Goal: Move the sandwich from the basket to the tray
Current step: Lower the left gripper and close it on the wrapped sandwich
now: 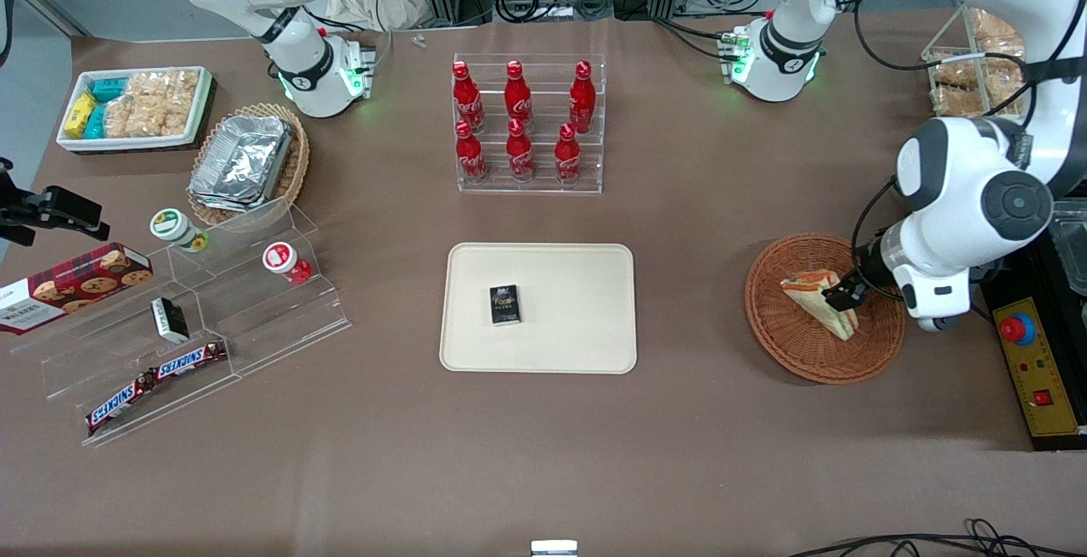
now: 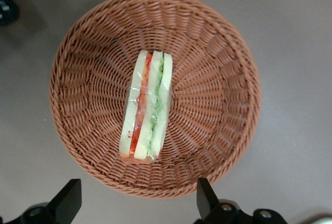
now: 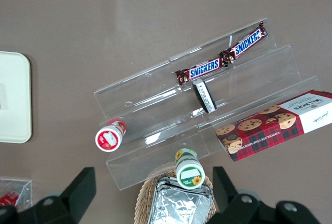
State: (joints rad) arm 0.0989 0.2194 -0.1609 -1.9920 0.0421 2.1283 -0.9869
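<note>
The sandwich (image 1: 822, 304) lies in the basket (image 1: 798, 353), near the middle; in the wrist view the sandwich (image 2: 147, 105) stands on its edge, so its pale bread and its green, orange and red layers face up under the clear wrap. The basket (image 2: 218, 79) is round and reddish-brown, and it sits on the brown table (image 1: 696, 226) toward the working arm's end.

The gripper (image 1: 843, 295) hangs over the basket, right above the sandwich; its fingers (image 2: 66, 200) are spread wide and hold nothing; in the wrist view the gripper (image 2: 136, 199) has both fingers near the basket's lower rim, and neither touches the sandwich.

The tray (image 1: 586, 319) lies flat in the middle of the table, well apart from the basket; a small dark box (image 1: 504, 304) rests on it. Six red bottles (image 1: 520, 120) stand in a clear rack, farther from the front camera than the tray.
</note>
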